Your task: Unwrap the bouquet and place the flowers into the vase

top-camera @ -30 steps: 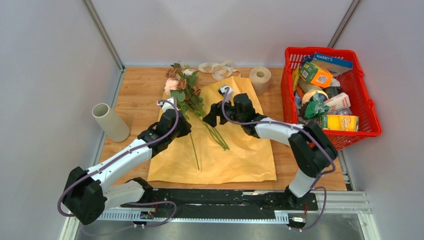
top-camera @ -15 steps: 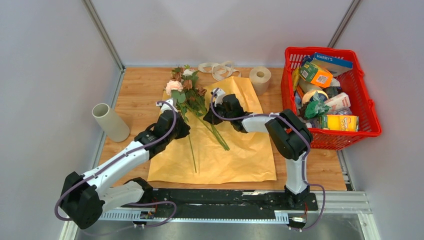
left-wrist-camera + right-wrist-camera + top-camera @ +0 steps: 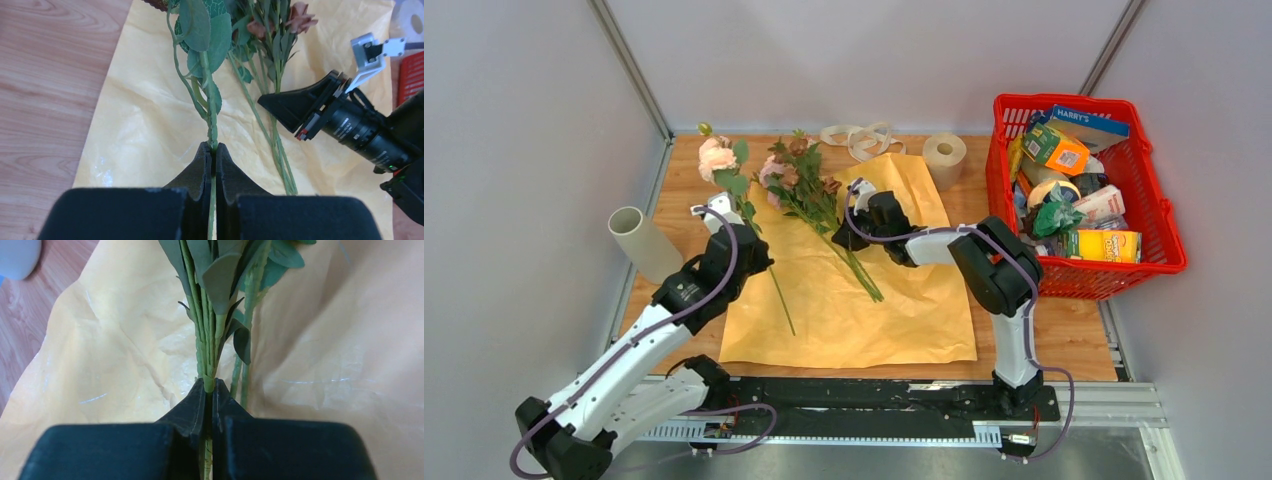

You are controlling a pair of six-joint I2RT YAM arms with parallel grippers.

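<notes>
L gripper (image 3: 214, 152) grips stem (image 3: 210, 107) nr paper (image 3: 874, 320) edge — vase (image 3: 646, 245) apart

Robotics lab cell, plain grey walls (image 3: 874, 60), metal frame posts (image 3: 629, 68), wooden table (image 3: 694, 200), robot arms (image 3: 639, 345) bolted to rail (image 3: 874, 395)

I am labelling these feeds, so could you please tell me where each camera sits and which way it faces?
Top external: fixed above and behind, looking down on the table; shows left arm and right arm whole.
Left wrist: on the left arm, looking along the left gripper, shut on one flower stem; the right gripper shows too.
Right wrist: on the right arm, looking along its gripper, shut on bunched stems.
Shared: all show the yellow paper.
</notes>
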